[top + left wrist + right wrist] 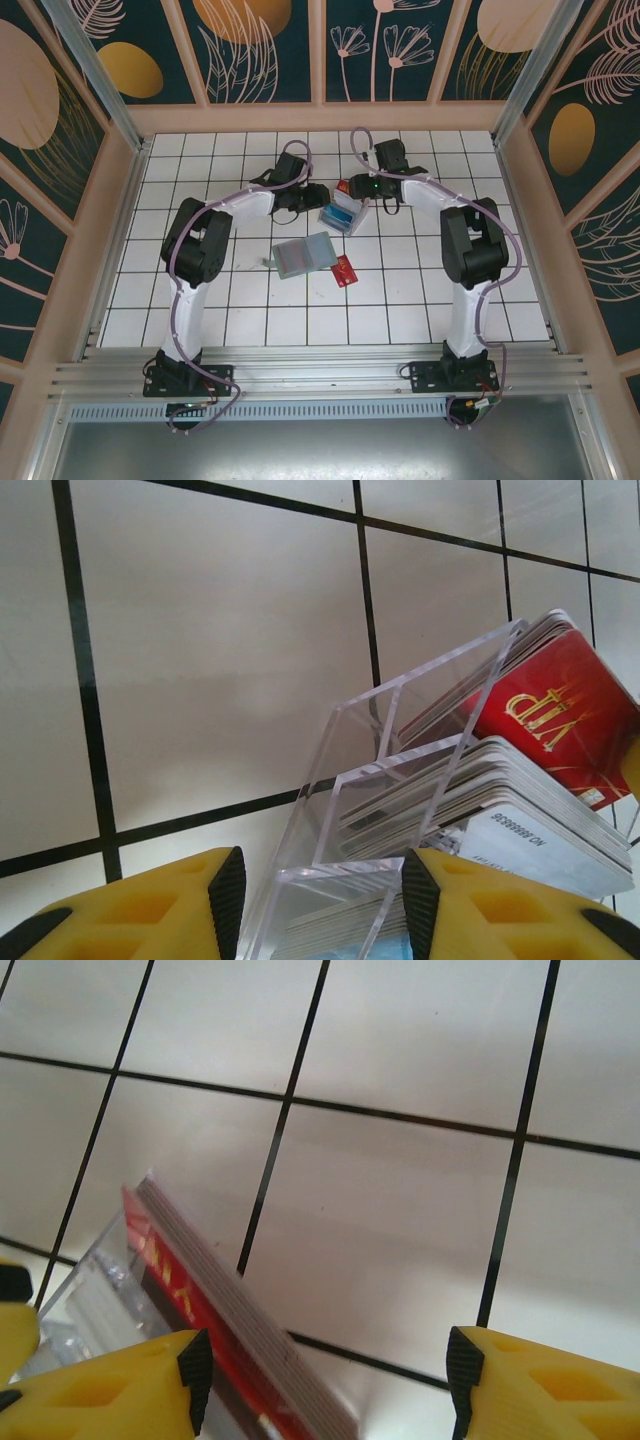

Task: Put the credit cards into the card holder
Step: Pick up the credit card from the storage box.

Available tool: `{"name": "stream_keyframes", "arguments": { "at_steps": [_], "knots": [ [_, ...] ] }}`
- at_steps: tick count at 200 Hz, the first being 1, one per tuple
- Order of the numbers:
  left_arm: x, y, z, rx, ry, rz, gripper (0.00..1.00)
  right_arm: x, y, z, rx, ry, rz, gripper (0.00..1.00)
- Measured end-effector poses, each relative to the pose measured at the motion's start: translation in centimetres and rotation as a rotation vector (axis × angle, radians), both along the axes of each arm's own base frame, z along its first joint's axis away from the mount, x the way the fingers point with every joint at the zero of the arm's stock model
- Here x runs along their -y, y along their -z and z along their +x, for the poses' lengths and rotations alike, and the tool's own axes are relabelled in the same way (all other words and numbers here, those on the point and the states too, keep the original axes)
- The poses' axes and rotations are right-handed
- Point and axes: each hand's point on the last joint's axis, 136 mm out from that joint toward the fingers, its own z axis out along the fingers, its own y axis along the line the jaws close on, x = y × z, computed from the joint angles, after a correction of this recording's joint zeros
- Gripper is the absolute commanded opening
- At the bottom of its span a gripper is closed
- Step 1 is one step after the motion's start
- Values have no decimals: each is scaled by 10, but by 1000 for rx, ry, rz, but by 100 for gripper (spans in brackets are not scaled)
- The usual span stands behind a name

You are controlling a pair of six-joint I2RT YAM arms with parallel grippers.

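A clear plastic tray (343, 213) full of credit cards (480, 790) stands mid-table. A red card (550, 715) leans at the tray's far end. My left gripper (323, 900) is part open across the near end of the tray (400, 770), its black pads (420, 900) by the clear walls. From the other side, my right gripper (330, 1370) stands wide open over the table, with the edge of the card stack (230, 1290) just inside its left finger (195, 1365). The grey-green card holder (303, 255) lies flat nearer the arms, and one red card (345, 270) lies beside it.
The white tiled table (250, 300) has wooden walls on three sides and a metal rail (320, 375) along the near edge. Both arms (200, 240) reach inward and meet at the tray.
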Motion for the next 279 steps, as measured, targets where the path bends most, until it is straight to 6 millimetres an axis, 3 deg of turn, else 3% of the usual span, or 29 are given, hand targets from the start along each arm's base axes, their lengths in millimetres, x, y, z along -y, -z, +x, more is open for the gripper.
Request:
{"name": "stream_keyframes", "arguments": {
  "at_steps": [103, 207, 279],
  "knots": [
    [6, 1, 0, -3, 20, -20, 48, -6, 11, 0, -21, -36, -25, 66],
    [9, 3, 2, 35, 24, -51, 48, 6, 0, 7, 5, -5, -32, 63],
    [9, 3, 2, 36, 24, -52, 48, 4, -2, 6, 5, -20, -17, 48]
  ]
}}
